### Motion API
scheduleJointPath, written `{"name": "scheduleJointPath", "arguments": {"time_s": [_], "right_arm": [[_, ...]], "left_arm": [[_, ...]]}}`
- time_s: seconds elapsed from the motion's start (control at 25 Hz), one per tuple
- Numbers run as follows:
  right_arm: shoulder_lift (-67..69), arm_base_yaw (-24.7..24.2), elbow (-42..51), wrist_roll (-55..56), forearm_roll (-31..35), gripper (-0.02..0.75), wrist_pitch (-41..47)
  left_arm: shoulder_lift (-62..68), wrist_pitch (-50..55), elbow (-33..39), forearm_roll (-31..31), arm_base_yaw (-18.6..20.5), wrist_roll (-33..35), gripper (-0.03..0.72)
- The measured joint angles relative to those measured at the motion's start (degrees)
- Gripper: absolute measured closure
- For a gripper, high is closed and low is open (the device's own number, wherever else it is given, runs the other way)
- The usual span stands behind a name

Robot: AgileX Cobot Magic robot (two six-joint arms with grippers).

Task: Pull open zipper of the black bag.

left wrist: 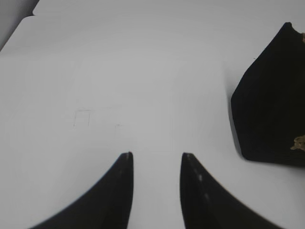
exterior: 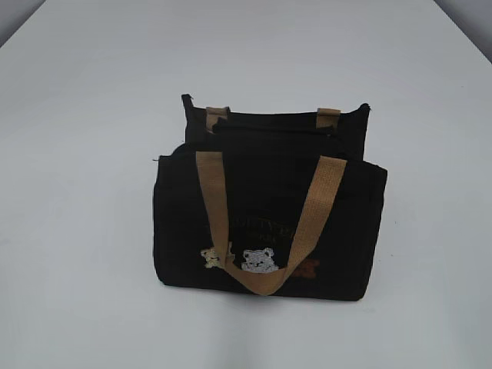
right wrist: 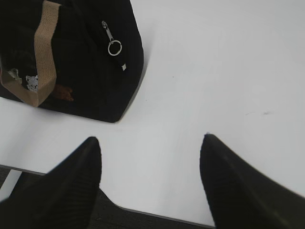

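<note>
The black bag [exterior: 269, 215] stands in the middle of the white table, tan handles draped over its front and small bears stitched low on it. Its zipper line [exterior: 273, 131] runs along the top. In the right wrist view the silver zipper pull with its ring [right wrist: 113, 45] hangs on the bag's [right wrist: 81, 57] end, up and left of my right gripper [right wrist: 151, 143], which is open and empty. My left gripper [left wrist: 156, 156] is open over bare table, with the bag's other end [left wrist: 269, 105] off to its right. Neither arm shows in the exterior view.
The white table [exterior: 77, 154] stretches all round the bag. Its front edge [right wrist: 157, 217] lies just under my right gripper, with dark floor beyond. Faint pencil marks [left wrist: 83, 117] show on the table ahead of my left gripper.
</note>
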Motion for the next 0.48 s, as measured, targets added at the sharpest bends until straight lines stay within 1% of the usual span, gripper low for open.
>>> {"name": "scheduleJointPath", "arguments": {"time_s": [0.28, 0.48], "right_arm": [[0.0, 0.0, 0.0, -0.2, -0.2, 0.234, 0.0], [0.0, 0.0, 0.0, -1.6, -3.1, 0.234, 0.1]], "left_arm": [[0.0, 0.0, 0.0, 0.0, 0.0, 0.0, 0.433], [0.0, 0.0, 0.0, 0.0, 0.0, 0.0, 0.433]]}}
